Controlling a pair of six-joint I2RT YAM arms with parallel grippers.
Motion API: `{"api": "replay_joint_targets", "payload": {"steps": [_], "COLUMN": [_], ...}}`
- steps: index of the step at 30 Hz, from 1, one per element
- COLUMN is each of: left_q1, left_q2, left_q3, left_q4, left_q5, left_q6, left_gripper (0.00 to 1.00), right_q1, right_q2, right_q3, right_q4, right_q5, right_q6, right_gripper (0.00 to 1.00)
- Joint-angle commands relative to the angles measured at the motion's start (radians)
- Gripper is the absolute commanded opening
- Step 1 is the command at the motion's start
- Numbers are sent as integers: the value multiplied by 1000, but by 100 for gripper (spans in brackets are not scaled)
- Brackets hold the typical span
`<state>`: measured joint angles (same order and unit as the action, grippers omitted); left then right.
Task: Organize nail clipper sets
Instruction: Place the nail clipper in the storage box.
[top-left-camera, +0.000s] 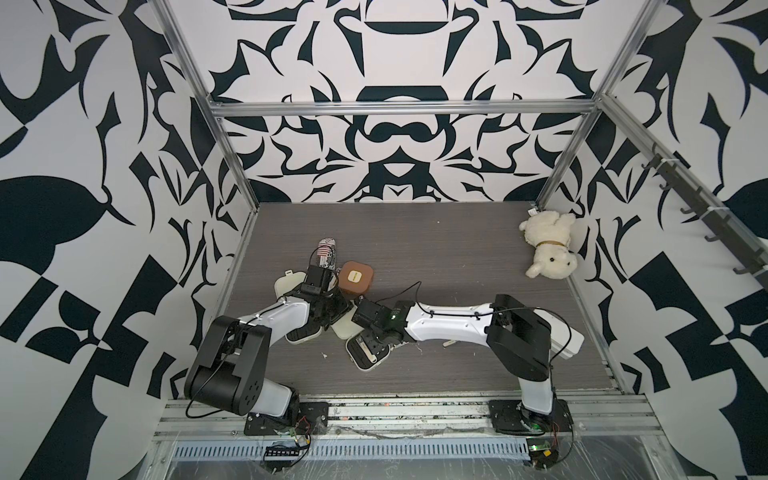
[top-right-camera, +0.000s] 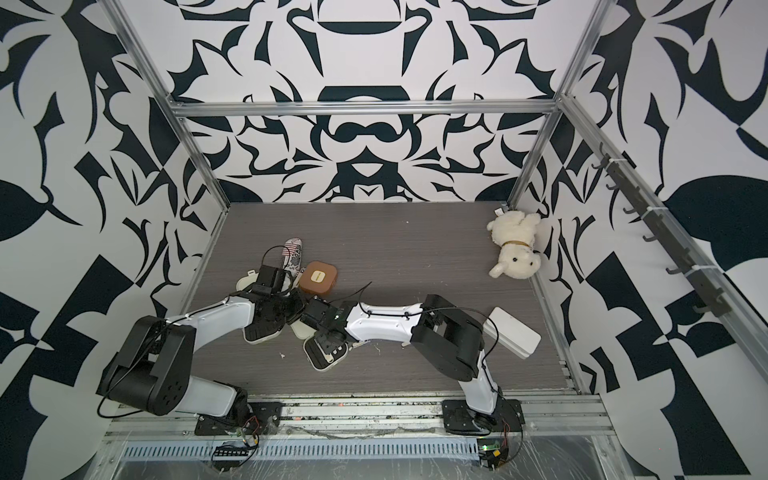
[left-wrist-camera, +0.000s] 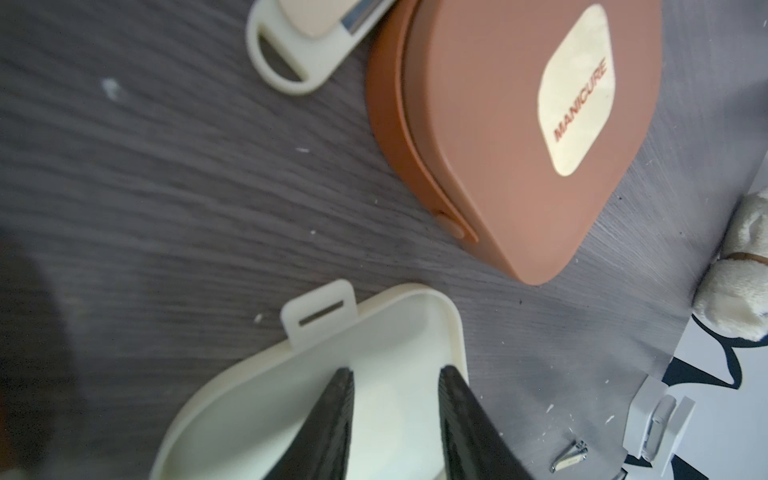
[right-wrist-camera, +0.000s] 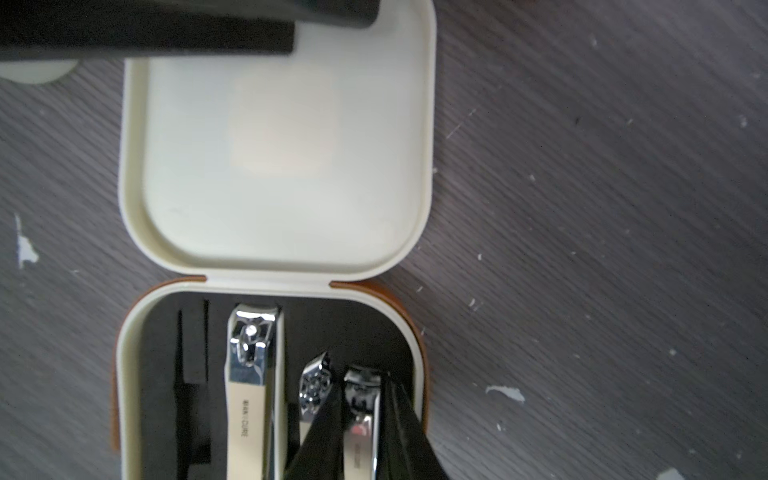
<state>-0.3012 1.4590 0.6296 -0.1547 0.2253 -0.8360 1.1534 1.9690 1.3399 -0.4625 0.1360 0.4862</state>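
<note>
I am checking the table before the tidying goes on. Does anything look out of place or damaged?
Yes. A crushed can lies beside the brown case, and a plush dog lies in the far corner. Neither belongs with nail clipper sets.

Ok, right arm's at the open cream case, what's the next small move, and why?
Probably open the right gripper a little and lift straight up. Its fingers flank the small clipper, which already lies in the black insert of the open case beside the large clipper; whether it is fully seated is unclear.
</note>
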Motion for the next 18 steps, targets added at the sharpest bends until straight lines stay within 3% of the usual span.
{"api": "replay_joint_targets", "payload": {"steps": [1, 18], "left_q1": [2, 2], "left_q2": [43, 50], "left_q3": [-52, -59], "left_q4": [-113, -108], "left_q5": [-39, -37], "left_q6": [18, 18], "left_gripper": [39, 38], "right_q1": [1, -15], "right_q2": [2, -2], "right_q3": [31, 64], "right_q4": [-20, -33], "right_q5": [7, 48], "right_q6": [-6, 0], "right_gripper": [25, 30]}}
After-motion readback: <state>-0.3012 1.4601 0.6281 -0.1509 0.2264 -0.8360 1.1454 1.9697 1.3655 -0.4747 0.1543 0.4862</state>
